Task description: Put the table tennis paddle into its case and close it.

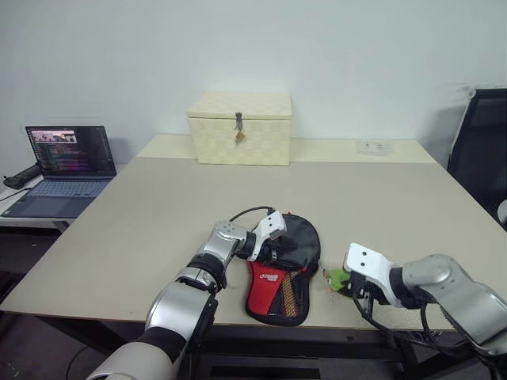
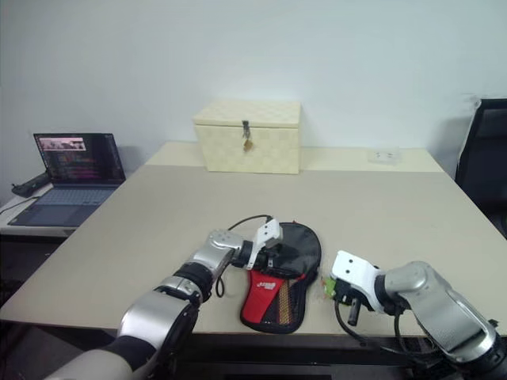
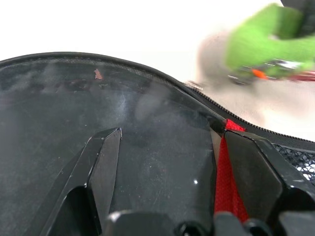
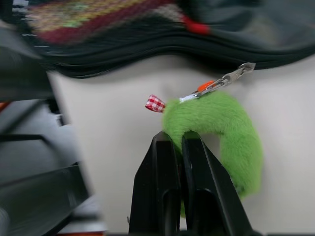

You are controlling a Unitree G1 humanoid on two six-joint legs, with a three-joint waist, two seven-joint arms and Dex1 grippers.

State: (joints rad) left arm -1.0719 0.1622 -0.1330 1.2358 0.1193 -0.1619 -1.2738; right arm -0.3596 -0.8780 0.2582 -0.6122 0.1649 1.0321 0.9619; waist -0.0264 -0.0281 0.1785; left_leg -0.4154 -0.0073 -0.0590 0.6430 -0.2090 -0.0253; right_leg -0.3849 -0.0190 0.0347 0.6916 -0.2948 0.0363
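At lower centre of the table [image 1: 142, 206], the left claw [image 1: 273, 252] rests wide open on the soft black-and-red paddle-shaped case [image 1: 283, 277], while the right claw [image 4: 179, 147] pinches shut on its fluffy green zipper ring [image 4: 231, 132], probably the best pulling point.

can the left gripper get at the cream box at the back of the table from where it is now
Probably not without the robot moving. The left gripper rests on the case near the front edge, while the cream box stands at the far side, with a long stretch of bare table between them.

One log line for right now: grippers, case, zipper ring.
left gripper: open, pressing on case | right gripper: shut on green ring | ring clipped to case's zipper | case flat on table
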